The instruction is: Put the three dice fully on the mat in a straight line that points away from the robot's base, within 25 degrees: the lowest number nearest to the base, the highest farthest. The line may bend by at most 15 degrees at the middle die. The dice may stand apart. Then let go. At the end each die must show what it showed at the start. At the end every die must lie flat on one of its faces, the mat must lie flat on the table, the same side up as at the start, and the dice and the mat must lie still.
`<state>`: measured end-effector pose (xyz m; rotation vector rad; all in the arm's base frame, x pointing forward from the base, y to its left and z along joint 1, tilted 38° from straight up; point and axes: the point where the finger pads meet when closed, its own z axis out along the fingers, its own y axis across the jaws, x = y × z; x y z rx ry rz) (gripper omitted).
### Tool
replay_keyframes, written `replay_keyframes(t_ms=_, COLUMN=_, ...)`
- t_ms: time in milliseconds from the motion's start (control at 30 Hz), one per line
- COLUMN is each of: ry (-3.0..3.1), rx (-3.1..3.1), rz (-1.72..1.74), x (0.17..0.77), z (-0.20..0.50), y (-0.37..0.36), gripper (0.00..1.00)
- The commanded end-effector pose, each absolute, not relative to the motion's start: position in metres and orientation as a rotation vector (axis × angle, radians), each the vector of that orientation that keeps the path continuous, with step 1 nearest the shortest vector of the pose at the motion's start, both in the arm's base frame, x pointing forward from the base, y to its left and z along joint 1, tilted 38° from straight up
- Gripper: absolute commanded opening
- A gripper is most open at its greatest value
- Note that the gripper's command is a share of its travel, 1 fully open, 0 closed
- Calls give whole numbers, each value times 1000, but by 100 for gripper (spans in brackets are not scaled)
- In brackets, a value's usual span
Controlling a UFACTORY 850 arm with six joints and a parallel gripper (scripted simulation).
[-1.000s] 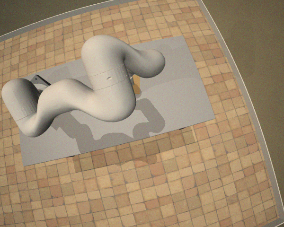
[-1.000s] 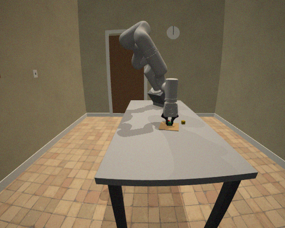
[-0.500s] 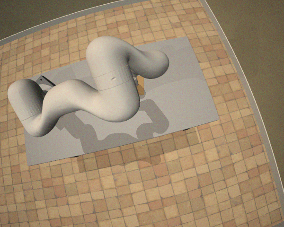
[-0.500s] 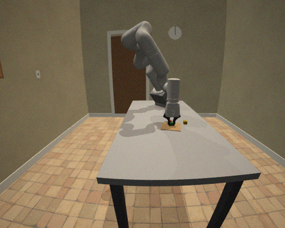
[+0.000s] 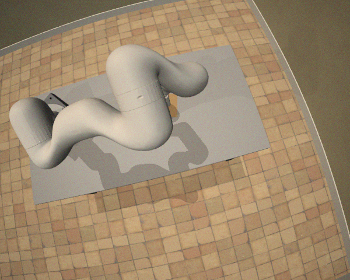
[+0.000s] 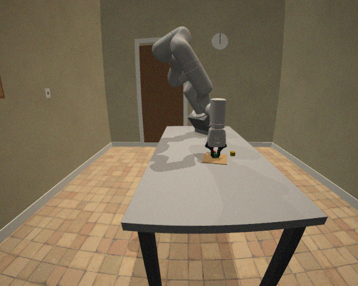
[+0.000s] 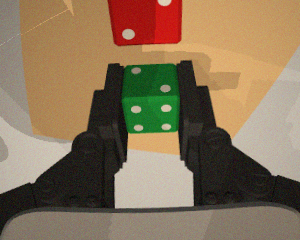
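Note:
My gripper [image 6: 215, 154] [image 7: 151, 83] points down over the orange mat [image 5: 173, 112] [image 6: 206, 160] [image 7: 55, 100] and is shut on the green die [image 6: 215, 155] [image 7: 150, 100]. In the wrist view this die shows two pips on one face and four on another. It is at or just above the mat; contact is unclear. The red die [image 6: 214, 151] [image 7: 145, 22] is on the mat, apart from the green one, on the side toward the base; two pips show, and the wrist view cuts it off. The yellow die [image 6: 232, 153] lies on the table, beside the mat. The arm hides all dice in the top view.
The grey table [image 5: 223, 126] [image 6: 185, 199] bears the robot's base [image 6: 200, 124] at its far end in the exterior view. The arm [image 5: 142, 120] [image 6: 191, 67] reaches over the table from there, and its shadows fall across the table top.

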<state>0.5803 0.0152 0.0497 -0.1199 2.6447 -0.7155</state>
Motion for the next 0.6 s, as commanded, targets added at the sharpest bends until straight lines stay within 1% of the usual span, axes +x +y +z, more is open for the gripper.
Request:
replay_keyframes(t_ms=0, ry=2644, rx=-120, rz=-715, x=581, z=50, y=15, gripper=21)
replay_keyframes(t_ms=567, ry=2644, rx=-120, rz=-715, x=582, z=47, y=14, gripper=21)
